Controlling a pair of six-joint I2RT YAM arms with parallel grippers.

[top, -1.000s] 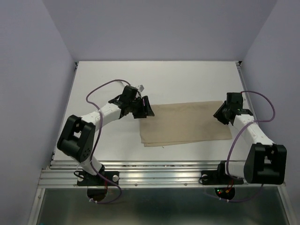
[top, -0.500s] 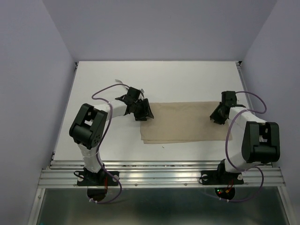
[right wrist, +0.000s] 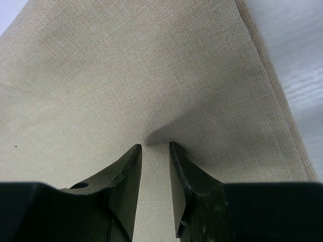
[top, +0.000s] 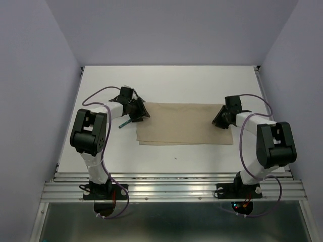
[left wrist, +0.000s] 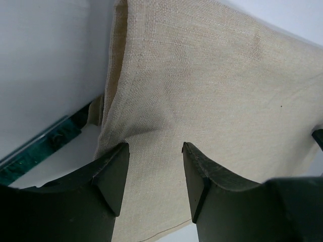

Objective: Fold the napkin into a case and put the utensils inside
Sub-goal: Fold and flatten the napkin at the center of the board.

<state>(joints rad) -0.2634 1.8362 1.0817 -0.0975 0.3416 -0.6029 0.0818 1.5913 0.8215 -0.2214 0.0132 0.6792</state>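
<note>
Left end effector [top: 140, 113] over napkin [top: 184, 126] left end, right end effector [top: 218, 121] opposite

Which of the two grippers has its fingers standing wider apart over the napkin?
The left gripper: a broad strip of napkin shows between its fingers, while the right gripper has fingers that nearly meet, puckering the cloth.

Soft, even light — faint shadows

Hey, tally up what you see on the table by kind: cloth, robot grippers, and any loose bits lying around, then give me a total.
napkin: 1
grippers: 2, the left gripper and the right gripper
teal stick-like piece beside the cloth's left end: 1
Total: 4
</note>
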